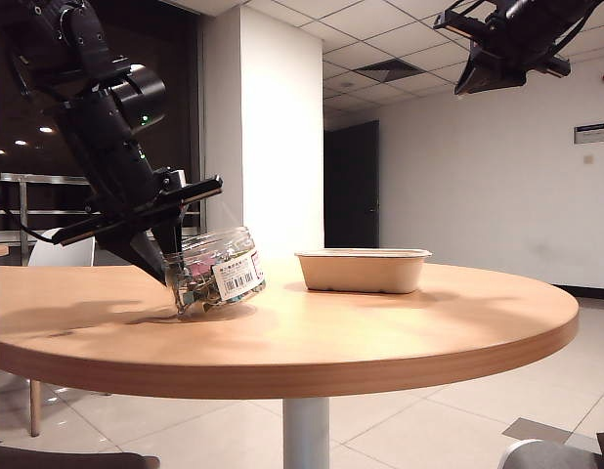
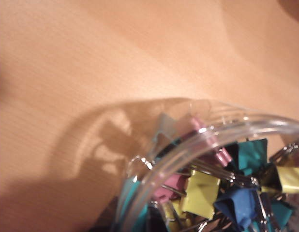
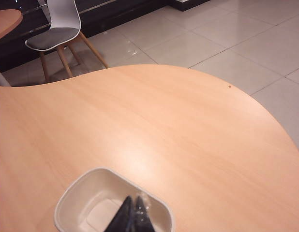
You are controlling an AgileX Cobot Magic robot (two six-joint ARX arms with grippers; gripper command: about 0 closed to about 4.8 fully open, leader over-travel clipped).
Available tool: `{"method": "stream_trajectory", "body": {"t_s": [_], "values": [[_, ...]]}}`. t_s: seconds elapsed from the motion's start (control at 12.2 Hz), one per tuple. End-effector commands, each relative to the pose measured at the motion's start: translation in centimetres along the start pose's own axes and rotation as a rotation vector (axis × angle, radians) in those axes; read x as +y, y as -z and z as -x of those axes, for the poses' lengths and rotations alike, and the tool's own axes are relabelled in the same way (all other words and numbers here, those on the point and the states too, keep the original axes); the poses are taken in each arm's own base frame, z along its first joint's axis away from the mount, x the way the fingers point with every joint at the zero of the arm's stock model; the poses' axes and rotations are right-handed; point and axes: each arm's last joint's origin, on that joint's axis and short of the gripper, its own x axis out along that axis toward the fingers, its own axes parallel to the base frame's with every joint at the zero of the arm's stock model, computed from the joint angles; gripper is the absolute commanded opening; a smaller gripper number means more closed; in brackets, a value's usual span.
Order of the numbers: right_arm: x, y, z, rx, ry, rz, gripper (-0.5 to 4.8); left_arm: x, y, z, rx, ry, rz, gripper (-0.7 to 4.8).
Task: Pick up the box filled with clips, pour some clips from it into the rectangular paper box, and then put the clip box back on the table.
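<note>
Here, on the round desk (image 1: 400, 322), the left gripper (image 1: 175, 256) has its fingers at the rim of the clear box filled with clips (image 1: 216, 272), which is tilted with its open mouth toward the arm and its base edge on the wood; whether the fingers have fully clamped cannot be told from this angle. Pink, yellow and teal clips (image 2: 212, 188) crowd the rim in the left wrist view. The rectangular paper box (image 1: 362, 269) lies beyond the jar, away from those fingers, its long side facing the onlooker, and looks empty. The left arm is plainly nearer the jar. The right gripper (image 3: 133, 215) hangs high above the paper box, fingers pressed together on nothing. A white barcode label with red edging faces outward; its print is too small to read
</note>
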Motion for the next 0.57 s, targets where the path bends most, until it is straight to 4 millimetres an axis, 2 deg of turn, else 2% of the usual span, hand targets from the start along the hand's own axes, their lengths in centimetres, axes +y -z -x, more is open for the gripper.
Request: {"method": "stream_trajectory", "body": {"t_s": [0.08,0.33,0.57], "values": [[0.2,-0.4,0.2,-0.018,-0.010,0.003,-0.01,-0.2,-0.3,0.2,-0.022,0.011,-0.007,-0.06],[0.2,-0.4,0.2,-0.018,-0.009,0.003,-0.01,-0.3,-0.3,0.3,-0.024,0.015,-0.008,-0.06],[-0.1,0.1,-0.3,-0.001,-0.006,-0.002,-0.01,-0.9,-1.4,1.5,-0.019,0.012,-0.007,-0.06]]}}
